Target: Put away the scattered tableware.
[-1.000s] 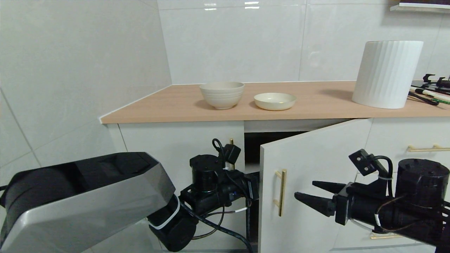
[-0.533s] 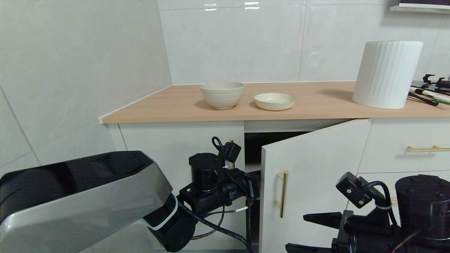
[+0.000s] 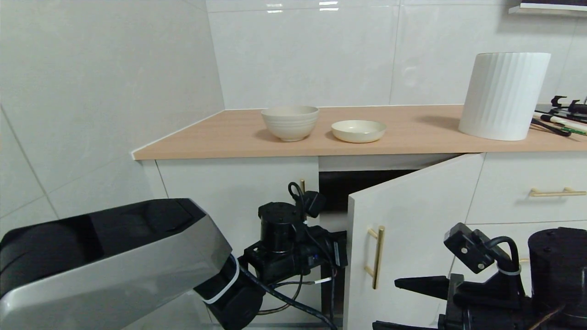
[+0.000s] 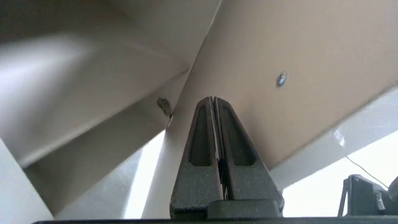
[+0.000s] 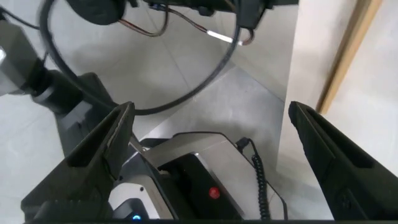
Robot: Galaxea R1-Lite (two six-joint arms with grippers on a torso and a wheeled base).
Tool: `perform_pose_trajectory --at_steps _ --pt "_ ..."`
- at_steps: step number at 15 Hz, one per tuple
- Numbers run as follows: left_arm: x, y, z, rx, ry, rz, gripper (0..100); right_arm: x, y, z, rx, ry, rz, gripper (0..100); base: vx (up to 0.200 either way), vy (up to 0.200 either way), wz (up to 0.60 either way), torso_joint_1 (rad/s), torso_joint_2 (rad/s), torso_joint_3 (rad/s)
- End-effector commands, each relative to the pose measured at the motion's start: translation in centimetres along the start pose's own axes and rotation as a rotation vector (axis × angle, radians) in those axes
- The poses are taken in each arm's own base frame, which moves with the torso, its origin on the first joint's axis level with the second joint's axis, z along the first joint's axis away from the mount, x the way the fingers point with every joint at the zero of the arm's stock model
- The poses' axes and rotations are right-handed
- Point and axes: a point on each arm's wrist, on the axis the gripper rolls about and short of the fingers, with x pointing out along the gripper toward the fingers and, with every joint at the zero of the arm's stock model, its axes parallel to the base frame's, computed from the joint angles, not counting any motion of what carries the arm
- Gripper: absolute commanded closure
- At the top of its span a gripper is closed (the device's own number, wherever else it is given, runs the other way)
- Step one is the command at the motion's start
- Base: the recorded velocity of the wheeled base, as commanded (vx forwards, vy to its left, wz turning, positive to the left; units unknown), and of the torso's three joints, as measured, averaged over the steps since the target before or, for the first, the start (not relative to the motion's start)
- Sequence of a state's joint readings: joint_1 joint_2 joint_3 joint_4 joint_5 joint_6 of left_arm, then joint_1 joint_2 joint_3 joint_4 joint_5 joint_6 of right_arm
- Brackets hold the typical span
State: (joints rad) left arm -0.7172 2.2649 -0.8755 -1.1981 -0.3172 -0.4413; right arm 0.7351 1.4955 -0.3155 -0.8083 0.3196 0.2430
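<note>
A cream ribbed bowl (image 3: 290, 122) and a shallow cream dish (image 3: 358, 130) sit side by side on the wooden countertop (image 3: 220, 137). Below them a white cabinet door (image 3: 412, 215) with a gold handle (image 3: 376, 256) stands ajar. My left gripper (image 4: 214, 124) is shut with nothing held, its tips against the door's inner face beside a screw (image 4: 281, 79); in the head view its wrist (image 3: 284, 247) sits at the dark gap. At the lower right, in front of the door, my right gripper (image 3: 387, 305) is open and empty, its fingers (image 5: 99, 155) spread wide near the handle (image 5: 345, 56).
A tall white ribbed container (image 3: 504, 96) stands on the counter's right part, with dark utensils (image 3: 559, 121) beyond it. A drawer with a gold handle (image 3: 552, 192) lies right of the door. A tiled wall (image 3: 91, 91) closes off the left side.
The cabinet door has swung a little further open to the right, with my left wrist following it. My right gripper moved at the same height.
</note>
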Motion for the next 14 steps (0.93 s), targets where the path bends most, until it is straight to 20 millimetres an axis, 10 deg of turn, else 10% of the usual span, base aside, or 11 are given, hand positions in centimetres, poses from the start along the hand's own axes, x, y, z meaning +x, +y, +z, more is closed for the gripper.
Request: perform_pose_trajectory --at_steps 1,14 --pt "0.3 -0.3 0.3 0.004 -0.005 -0.012 100 0.0 0.1 0.0 -0.002 -0.001 0.004 0 -0.200 0.000 0.00 0.012 0.00 -0.002" --pt "2.6 -0.4 1.9 0.002 0.005 -0.015 100 -0.2 0.2 -0.1 -0.005 -0.004 0.008 0 -0.062 0.000 0.00 0.001 0.00 0.001"
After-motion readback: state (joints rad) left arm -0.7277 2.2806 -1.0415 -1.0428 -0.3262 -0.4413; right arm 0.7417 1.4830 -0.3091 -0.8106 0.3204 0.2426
